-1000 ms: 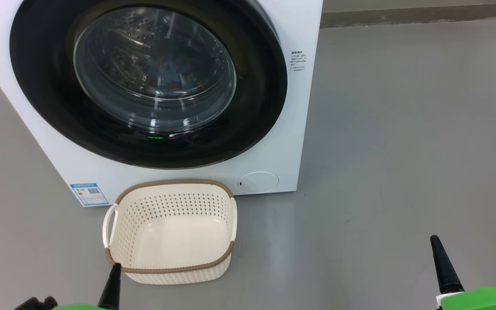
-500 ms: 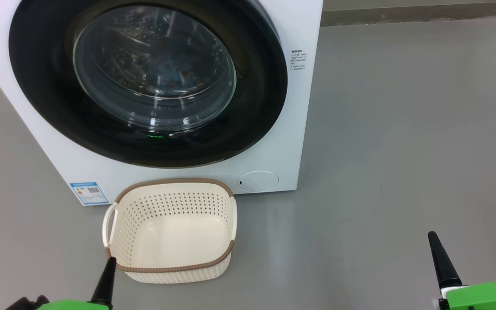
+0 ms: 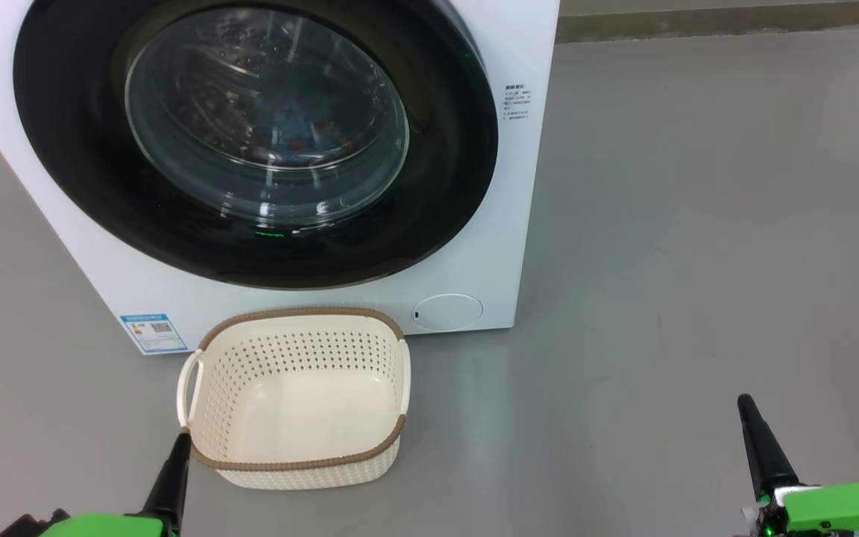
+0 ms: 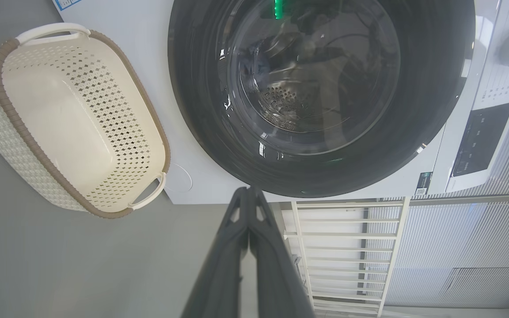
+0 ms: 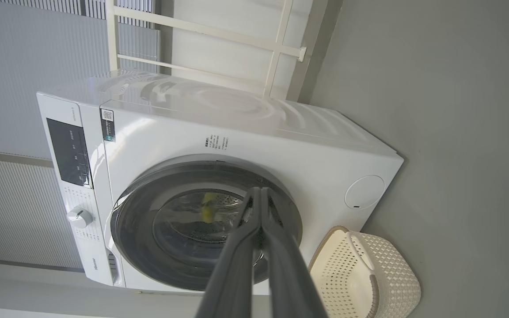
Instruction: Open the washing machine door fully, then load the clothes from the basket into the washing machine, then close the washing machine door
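L claw (image 4: 249, 191) & R claw (image 5: 260, 190) both pinched shut, empty, parked low; basket (image 3: 295, 311) just ahead of L is bare; door (image 3: 64, 164) beyond is shut, so prob. nothing left to hold.

Smooth grey floor (image 3: 698, 224), ribbed pale wall panels (image 4: 462, 238), perhaps a white drying rack (image 4: 347, 248) behind.

A smooth matte grey floor (image 3: 698, 224) spreads toward three o'clock in the head view, met at one o'clock by a darker grey skirting strip (image 3: 728, 26). In the left wrist view, a white ladder-like rack of thin horizontal bars (image 4: 347, 204) stands at five o'clock, just beside pale grey ribbed wall panelling (image 4: 466, 238).
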Available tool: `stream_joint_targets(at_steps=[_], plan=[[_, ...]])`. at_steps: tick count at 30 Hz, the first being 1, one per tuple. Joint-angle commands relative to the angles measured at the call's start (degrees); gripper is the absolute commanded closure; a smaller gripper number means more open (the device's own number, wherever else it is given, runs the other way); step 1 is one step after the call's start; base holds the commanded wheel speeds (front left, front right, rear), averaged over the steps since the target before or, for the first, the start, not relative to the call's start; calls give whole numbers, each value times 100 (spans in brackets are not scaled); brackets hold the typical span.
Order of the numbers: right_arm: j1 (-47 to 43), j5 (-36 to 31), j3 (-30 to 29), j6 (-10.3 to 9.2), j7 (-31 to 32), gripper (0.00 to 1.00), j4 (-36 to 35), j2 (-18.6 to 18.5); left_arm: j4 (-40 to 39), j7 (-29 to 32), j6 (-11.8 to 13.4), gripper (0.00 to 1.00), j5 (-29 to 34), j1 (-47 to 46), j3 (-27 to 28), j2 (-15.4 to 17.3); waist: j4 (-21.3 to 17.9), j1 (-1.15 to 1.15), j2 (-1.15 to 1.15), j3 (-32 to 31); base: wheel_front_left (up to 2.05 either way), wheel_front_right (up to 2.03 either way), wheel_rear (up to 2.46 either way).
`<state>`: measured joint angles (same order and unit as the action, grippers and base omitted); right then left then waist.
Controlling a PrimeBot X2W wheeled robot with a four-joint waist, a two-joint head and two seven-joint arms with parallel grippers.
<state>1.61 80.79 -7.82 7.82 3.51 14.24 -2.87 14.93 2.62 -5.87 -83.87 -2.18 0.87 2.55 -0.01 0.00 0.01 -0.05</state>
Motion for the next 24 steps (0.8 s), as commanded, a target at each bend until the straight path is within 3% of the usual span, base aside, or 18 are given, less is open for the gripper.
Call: stream_joint_targets(at_steps=[1, 15, 24], plan=[[326, 241, 117, -28, 63, 100, -119, -20, -106, 61, -56, 100, -155, -286, 232, 106, 0, 0, -1, 2, 0, 0, 0], [457, 1136, 127, -33, 300, 100, -22, 0, -91, 302, -161, 100, -918, -392, 459, 110, 1, 0, -1, 23, 0, 0, 0], [457, 1136, 128, -33, 299, 100, -22, 0, -90, 313, -161, 100, -906, -393, 473, 100, 1, 0, -1, 23, 0, 0, 0]])
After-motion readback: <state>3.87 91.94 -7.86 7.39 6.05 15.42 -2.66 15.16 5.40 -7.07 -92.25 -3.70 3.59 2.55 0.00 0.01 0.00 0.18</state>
